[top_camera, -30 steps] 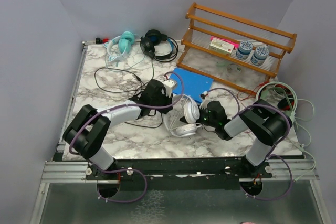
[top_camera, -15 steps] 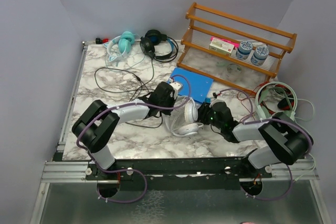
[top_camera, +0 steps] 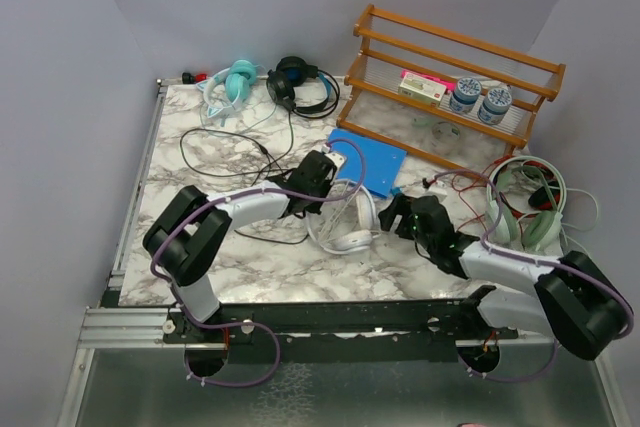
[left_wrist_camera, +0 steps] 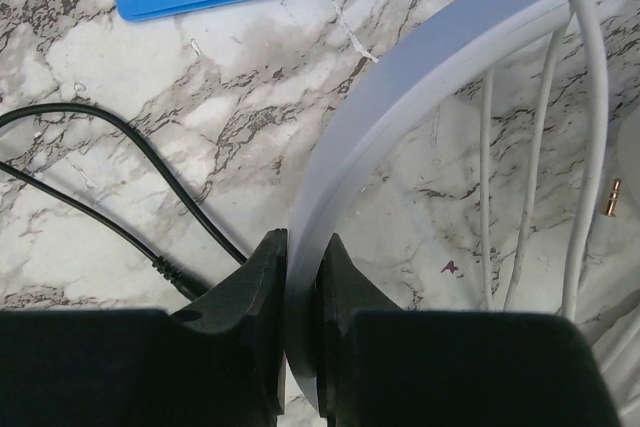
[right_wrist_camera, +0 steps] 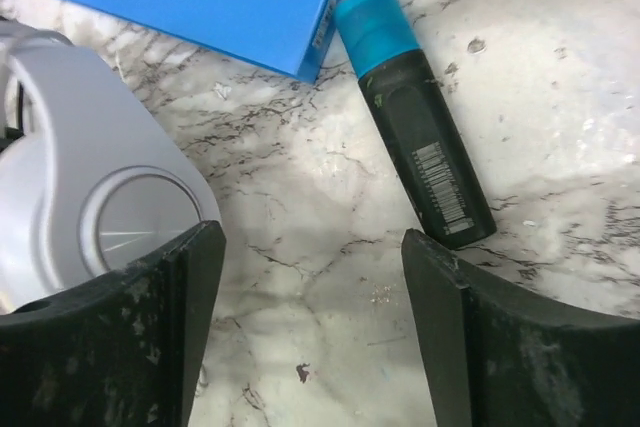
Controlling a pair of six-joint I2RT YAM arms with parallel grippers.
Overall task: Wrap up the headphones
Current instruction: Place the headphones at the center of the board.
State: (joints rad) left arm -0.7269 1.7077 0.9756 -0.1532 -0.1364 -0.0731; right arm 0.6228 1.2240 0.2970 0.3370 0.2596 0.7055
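Headband pinched, cord loose.

My left gripper (left_wrist_camera: 300, 259) was clamped on the white headset's (top_camera: 345, 219) band (left_wrist_camera: 400, 97), mid-frame in the top view, just below the blue box (top_camera: 368, 162); my right gripper (right_wrist_camera: 312, 247) stood spread beside its earcup (right_wrist_camera: 100, 197) and a marker (right_wrist_camera: 420, 147). The cord (left_wrist_camera: 585, 97) lay slack across the band: one tug could slip those loops off, or twist the band from my pinch.

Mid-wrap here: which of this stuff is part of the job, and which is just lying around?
Job: white headset, clamped at its headband by the left gripper; right gripper, open beside the white earcup.

Lying about: teal headset; black-and-blue headset; blue box; teal-capped marker; wooden rack holding a pink box and jars.
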